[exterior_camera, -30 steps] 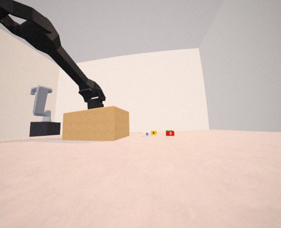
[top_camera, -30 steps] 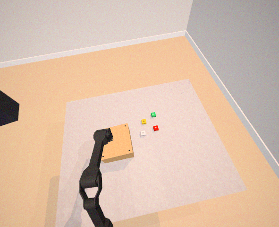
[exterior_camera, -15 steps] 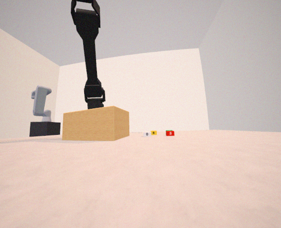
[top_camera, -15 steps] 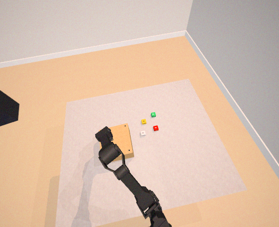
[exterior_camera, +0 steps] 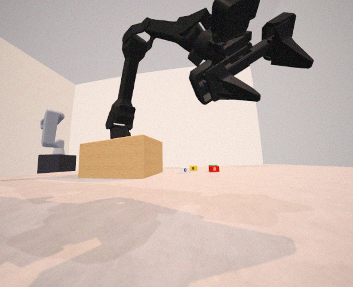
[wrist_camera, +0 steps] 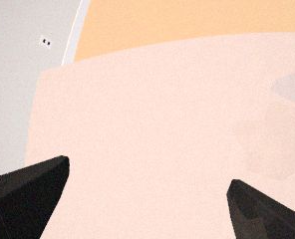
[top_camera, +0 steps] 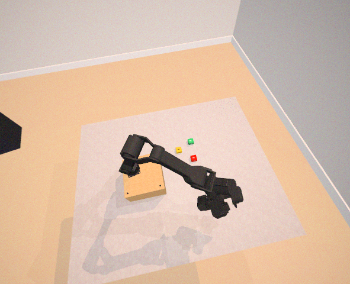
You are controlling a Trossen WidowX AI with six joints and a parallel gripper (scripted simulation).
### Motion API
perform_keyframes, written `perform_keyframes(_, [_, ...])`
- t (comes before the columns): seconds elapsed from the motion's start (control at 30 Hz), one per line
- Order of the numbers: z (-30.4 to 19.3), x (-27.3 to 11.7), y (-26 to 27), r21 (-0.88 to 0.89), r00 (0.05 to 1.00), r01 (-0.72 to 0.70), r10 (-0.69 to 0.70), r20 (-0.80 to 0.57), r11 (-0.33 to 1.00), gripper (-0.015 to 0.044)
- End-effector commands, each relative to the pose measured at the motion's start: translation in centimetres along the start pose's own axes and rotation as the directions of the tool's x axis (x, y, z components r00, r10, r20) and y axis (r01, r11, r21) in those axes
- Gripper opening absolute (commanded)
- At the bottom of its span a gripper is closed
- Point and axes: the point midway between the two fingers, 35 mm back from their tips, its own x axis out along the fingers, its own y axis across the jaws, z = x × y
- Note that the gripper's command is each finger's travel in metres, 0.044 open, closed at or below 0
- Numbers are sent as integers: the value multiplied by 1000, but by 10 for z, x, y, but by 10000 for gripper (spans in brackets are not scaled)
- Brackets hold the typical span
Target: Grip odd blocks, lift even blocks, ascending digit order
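Observation:
A white block point(exterior_camera: 184, 170) shows 0; the arm hides it in the top view. A red block point(top_camera: 193, 158) point(exterior_camera: 214, 168) shows 3. A yellow block point(top_camera: 178, 149) point(exterior_camera: 193, 168) shows a small digit that looks like 6 or 8. A green block point(top_camera: 190, 141) point(exterior_camera: 212, 165) stands behind the red one in the exterior view, its digit unreadable. My gripper point(exterior_camera: 284, 81) point(wrist_camera: 151, 179) is open and empty, high above the mat and well away from the blocks. No block shows in the wrist view.
The arm stands on a wooden box point(top_camera: 144, 183) point(exterior_camera: 111, 160) left of the blocks, on a pale mat point(top_camera: 260, 198). The forearm passes over the area beside the red block. A grey robot point(exterior_camera: 51, 128) on a dark pedestal point(exterior_camera: 55, 163) stands in the background.

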Motion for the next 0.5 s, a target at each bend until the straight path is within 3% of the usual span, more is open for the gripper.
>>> perform_keyframes(0.0, [-64, -37, -11, -332, 987, 5, -57, -147, 943, 400])
perform_keyframes(0.1, [-122, -76, -35, -627, 951, -58, -148, -271, 777, 400])
perform_keyframes(0.23, [-183, -134, -85, -883, 873, -238, -310, -377, 404, 400])
perform_keyframes(0.37, [-215, -189, -144, -893, 783, -451, -480, -395, 0, 400])
perform_keyframes(0.47, [-217, -196, -153, -877, 771, -478, -501, -392, -50, 400])
